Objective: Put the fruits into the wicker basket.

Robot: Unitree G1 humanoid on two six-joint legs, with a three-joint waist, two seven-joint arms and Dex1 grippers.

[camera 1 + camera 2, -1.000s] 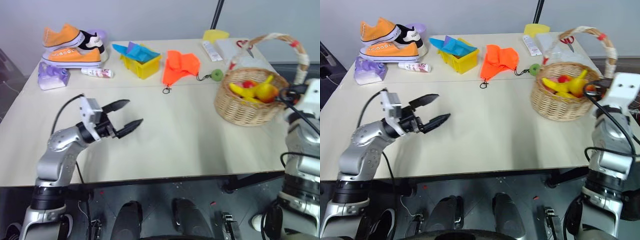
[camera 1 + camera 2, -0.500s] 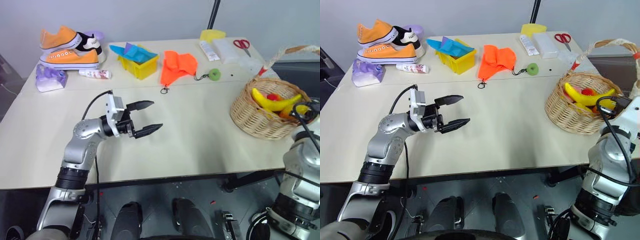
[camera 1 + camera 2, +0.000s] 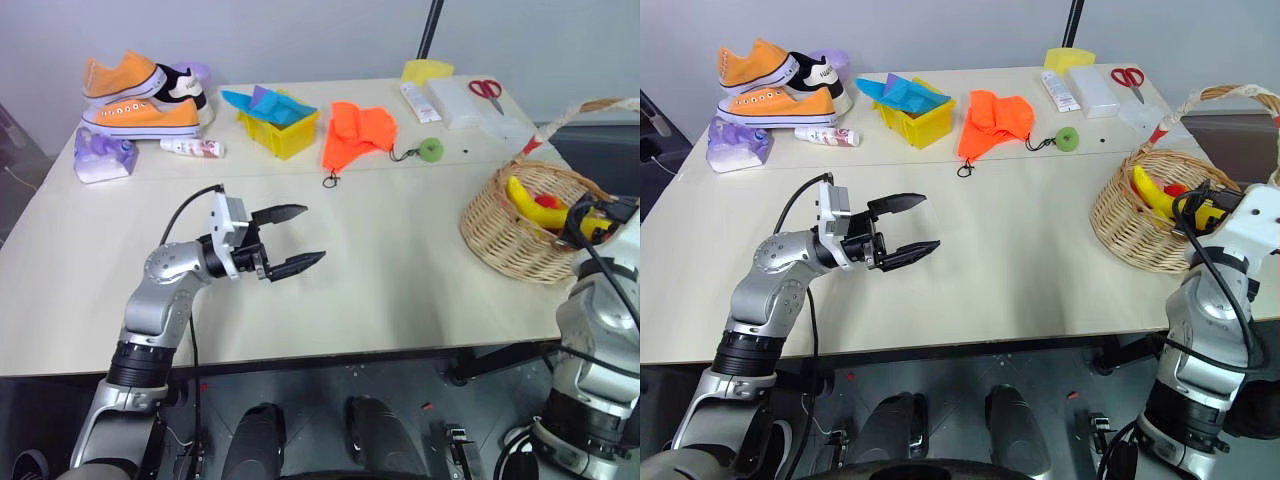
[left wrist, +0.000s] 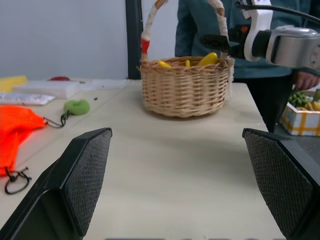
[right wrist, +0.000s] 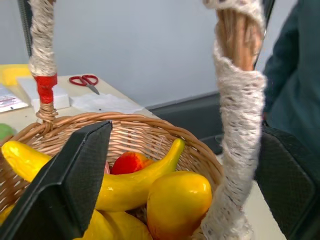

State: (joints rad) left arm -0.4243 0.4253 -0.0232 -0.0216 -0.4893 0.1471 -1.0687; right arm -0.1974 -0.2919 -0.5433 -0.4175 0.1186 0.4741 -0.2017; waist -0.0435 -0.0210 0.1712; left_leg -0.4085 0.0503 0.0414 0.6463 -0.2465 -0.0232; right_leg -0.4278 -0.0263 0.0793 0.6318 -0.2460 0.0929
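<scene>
The wicker basket [image 3: 520,240] stands near the table's right edge, its taped handle [image 5: 240,125] arching over it. Inside lie the fruits: a yellow banana [image 5: 132,185] and a red-and-yellow mango [image 5: 177,200]. My right gripper [image 5: 185,131] is at the basket's near rim, open, its two fingers wide apart on either side of one leg of the handle and not clamping it. It also shows beside the handle in the left wrist view [image 4: 220,40]. My left gripper [image 3: 313,233] hovers open over the table's middle left, empty, pointing toward the basket.
Along the far edge sit orange sneakers [image 3: 140,92], a purple pack [image 3: 100,155], a yellow box with blue paper [image 3: 280,122], an orange cloth [image 3: 358,130], a green ball on a cord [image 3: 432,150] and scissors [image 3: 487,88]. A person in a teal jacket [image 4: 280,20] stands beyond the basket.
The basket has been dragged right toward the table's edge, and my right gripper has since let go of its handle. My left gripper moved right over the table.
</scene>
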